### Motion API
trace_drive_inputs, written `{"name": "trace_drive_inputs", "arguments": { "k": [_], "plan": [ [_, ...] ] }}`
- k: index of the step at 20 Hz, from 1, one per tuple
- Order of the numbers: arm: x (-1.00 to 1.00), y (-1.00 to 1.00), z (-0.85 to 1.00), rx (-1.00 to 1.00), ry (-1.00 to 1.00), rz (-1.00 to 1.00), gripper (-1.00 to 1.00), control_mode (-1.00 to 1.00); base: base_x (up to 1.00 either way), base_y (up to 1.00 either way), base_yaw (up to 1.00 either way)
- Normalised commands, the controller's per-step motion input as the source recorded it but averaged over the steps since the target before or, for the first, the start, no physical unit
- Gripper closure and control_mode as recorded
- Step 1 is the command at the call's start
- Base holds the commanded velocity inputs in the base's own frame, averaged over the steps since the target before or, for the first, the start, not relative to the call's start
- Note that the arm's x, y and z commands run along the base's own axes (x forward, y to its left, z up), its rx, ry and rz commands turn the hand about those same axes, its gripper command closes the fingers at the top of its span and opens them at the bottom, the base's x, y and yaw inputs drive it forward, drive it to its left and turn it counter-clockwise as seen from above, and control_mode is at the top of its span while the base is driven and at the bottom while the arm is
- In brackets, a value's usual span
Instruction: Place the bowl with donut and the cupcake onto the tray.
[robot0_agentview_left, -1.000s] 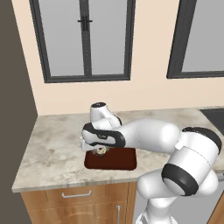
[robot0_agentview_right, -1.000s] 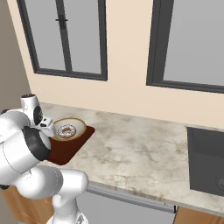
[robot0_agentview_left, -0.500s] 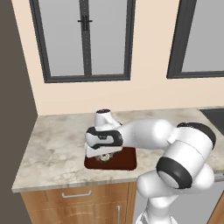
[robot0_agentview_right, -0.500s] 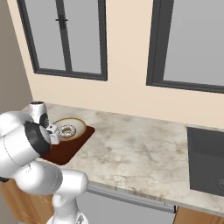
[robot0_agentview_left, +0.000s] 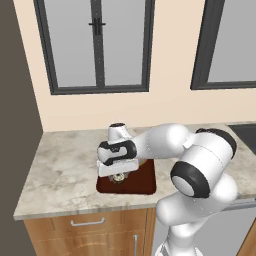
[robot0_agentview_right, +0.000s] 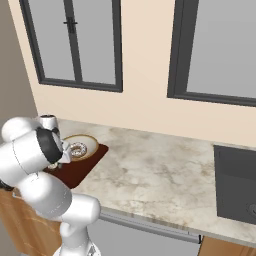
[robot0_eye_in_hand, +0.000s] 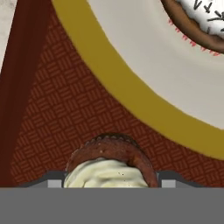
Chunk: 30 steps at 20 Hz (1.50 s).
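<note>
Your jaws pinch the cupcake (robot0_eye_in_hand: 109, 164) from both sides, holding it just over the woven floor of the tray (robot0_eye_in_hand: 65, 113), right beside the golden rim of the bowl (robot0_eye_in_hand: 131, 87); judging from that closeness, if you open them while drifting toward the bowl, the cupcake could land against the rim and tip, or nudge the bowl. The cupcake looks small, with a dark ridged base and pale cream top. The bowl already sits on the tray with the speckled white-glazed donut (robot0_agentview_right: 76, 149) inside, on the marble table (robot0_agentview_right: 160, 170).
</note>
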Motion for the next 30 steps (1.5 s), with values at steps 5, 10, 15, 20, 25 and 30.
{"name": "trace_drive_inputs", "arguments": {
  "k": [5, 10, 15, 20, 25, 30],
  "plan": [
    [0.03, 0.00, -0.35, 0.00, 0.00, 0.00, 1.00, -1.00, 0.00, 0.00, 0.00],
    [0.00, 0.00, -0.26, 0.00, 0.01, 0.00, 1.00, -1.00, 0.00, 0.00, 0.00],
    [0.00, 0.00, 0.00, 0.00, 0.00, 0.00, -1.00, -1.00, 0.00, 0.00, 0.00],
    [-0.02, 0.00, 0.00, 0.00, 0.00, 0.00, -1.00, -1.00, 0.00, 0.00, 0.00],
    [-0.14, -0.14, 0.16, 0.01, 0.00, -0.01, -1.00, -1.00, 0.00, 0.00, 0.00],
    [-0.18, -0.12, 0.40, 0.06, 0.00, -0.01, -1.00, -1.00, 0.00, 0.00, 0.00]
  ]
}}
